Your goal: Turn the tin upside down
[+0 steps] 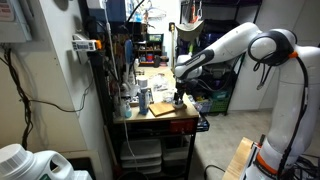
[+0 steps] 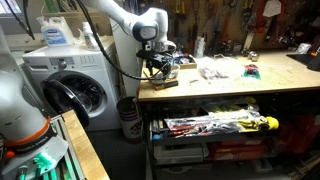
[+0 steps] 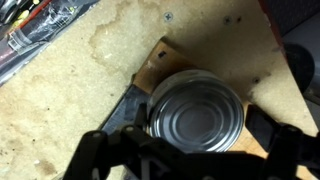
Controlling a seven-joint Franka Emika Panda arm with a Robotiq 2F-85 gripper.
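Observation:
In the wrist view the tin (image 3: 196, 115) is a low, round, silvery metal tin with ringed ridges on its upper face. It rests on a wooden board (image 3: 215, 50) on the workbench. My gripper (image 3: 200, 124) straddles the tin, with one dark finger at its left edge and one at its right. A thin strip of wood shows between the right finger and the tin. In both exterior views the gripper (image 1: 180, 97) (image 2: 160, 70) is low over the board (image 1: 162, 109) (image 2: 165, 82), and the tin shows beneath it.
The stained workbench top (image 3: 70, 110) has dark tools (image 3: 30, 30) below its edge. Bottles and clutter (image 1: 135, 95) stand beside the board. A washing machine (image 2: 75, 90) stands next to the bench, and a drawer of tools (image 2: 215, 125) hangs open below.

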